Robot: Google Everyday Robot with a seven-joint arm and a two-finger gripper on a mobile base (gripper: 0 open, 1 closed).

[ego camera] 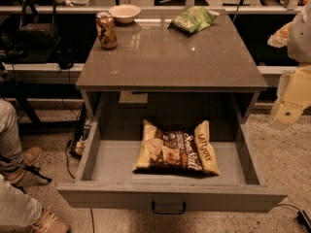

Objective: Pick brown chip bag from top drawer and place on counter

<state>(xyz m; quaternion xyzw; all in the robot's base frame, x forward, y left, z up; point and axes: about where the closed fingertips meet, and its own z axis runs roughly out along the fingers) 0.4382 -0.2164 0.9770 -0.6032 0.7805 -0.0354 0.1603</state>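
The brown chip bag (176, 153) lies flat in the middle of the top drawer (170, 196), which is pulled fully open, its dark handle (168, 209) facing me. The grey-brown counter (170, 57) sits directly above the drawer. My gripper (286, 111) hangs at the right edge of the view on the pale arm. It is beside the counter's right front corner, above and to the right of the drawer, well apart from the bag.
On the counter stand a soda can (106, 30) at the back left, a white bowl (124, 12) behind it and a green chip bag (193, 19) at the back. A person's legs and shoes (19, 188) are at the left. Cables lie on the floor at the left.
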